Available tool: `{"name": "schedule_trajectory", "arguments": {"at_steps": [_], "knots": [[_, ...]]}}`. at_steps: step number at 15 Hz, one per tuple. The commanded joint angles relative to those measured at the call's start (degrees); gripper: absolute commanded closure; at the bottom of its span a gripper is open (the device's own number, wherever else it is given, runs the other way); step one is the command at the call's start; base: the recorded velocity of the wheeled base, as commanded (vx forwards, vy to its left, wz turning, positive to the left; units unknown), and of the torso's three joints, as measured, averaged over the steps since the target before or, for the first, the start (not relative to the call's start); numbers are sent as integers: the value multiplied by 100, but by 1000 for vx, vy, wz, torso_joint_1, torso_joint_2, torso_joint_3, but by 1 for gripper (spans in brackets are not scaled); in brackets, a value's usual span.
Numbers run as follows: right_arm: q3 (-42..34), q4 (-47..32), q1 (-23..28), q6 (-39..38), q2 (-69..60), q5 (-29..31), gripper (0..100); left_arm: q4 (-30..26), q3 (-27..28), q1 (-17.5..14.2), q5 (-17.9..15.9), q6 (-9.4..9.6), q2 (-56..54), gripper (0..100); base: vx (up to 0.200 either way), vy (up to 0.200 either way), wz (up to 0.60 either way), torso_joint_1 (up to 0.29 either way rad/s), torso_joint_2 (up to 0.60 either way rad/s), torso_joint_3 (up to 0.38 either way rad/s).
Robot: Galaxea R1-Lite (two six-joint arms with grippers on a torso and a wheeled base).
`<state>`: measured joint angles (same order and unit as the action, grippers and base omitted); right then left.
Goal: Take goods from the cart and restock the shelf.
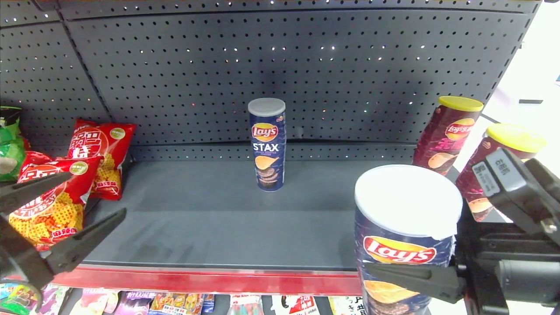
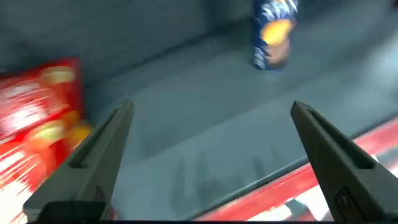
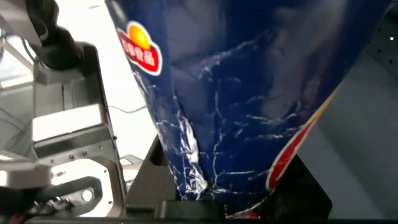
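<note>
A dark blue chip can (image 1: 267, 144) with a grey lid stands upright near the back middle of the grey shelf (image 1: 197, 223). My right gripper (image 1: 424, 223) is shut on a second blue chip can (image 1: 404, 236) with a white lid, held upright at the shelf's front right edge; up close its blue wall (image 3: 249, 93) looks creased. At the front left, my left gripper (image 1: 96, 194) is open and holds nothing. From its wrist, its open fingers (image 2: 211, 106) frame the bare shelf, with the standing can (image 2: 273, 34) beyond.
Red snack bags (image 1: 83, 175) lean at the shelf's left end, close to my left gripper. Two maroon cans with yellow lids (image 1: 450, 131) stand at the right end. A perforated back panel (image 1: 218, 65) closes the rear. A red strip (image 1: 210, 280) edges the front, with packets (image 1: 175, 304) below.
</note>
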<state>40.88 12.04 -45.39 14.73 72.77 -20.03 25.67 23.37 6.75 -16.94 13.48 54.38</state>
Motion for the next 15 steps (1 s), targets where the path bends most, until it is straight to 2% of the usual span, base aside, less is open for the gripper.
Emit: {"name": "schedule_trajectory", "arguments": {"at_steps": [1, 2, 3, 5, 6, 7, 8, 10, 13, 15], "knots": [[70, 70, 39, -49, -8, -1, 100, 192, 502, -51, -784, 155, 1382, 0, 0, 0, 0, 0, 0, 0], [61, 246, 65, -102, 1, -1, 100, 421, 625, -253, -1434, 172, 1663, 0, 0, 0, 0, 0, 0, 0], [43, 351, 65, -145, 1, -1, 100, 676, 581, -315, -2032, 181, 1909, 0, 0, 0, 0, 0, 0, 0], [26, 360, 65, -181, -8, -1, 100, 1027, 563, -535, -2639, 190, 2217, 0, 0, 0, 0, 0, 0, 0], [26, 360, 65, -189, -8, -1, 100, 1300, 581, -640, -3069, 181, 2498, 0, 0, 0, 0, 0, 0, 0], [43, 360, 65, -189, -8, -1, 100, 1493, 581, -763, -3324, 190, 2727, 0, 0, 0, 0, 0, 0, 0], [52, 360, 65, -189, 1, 8, 100, 1607, 555, -860, -3377, 181, 2885, 0, 0, 0, 0, 0, 0, 0], [79, 360, 65, -181, 36, 8, 100, 1625, 651, -825, -3315, 163, 3105, 0, 0, 0, 0, 0, 0, 0], [70, 360, 65, -181, 71, 34, 100, 1678, 968, -420, -2858, 146, 3615, 0, 0, 0, 0, 0, 0, 0], [87, 369, 65, -181, 89, 34, 100, 1862, 1170, -253, -2718, 111, 3948, 0, 0, 0, 0, 0, 0, 0]]}}
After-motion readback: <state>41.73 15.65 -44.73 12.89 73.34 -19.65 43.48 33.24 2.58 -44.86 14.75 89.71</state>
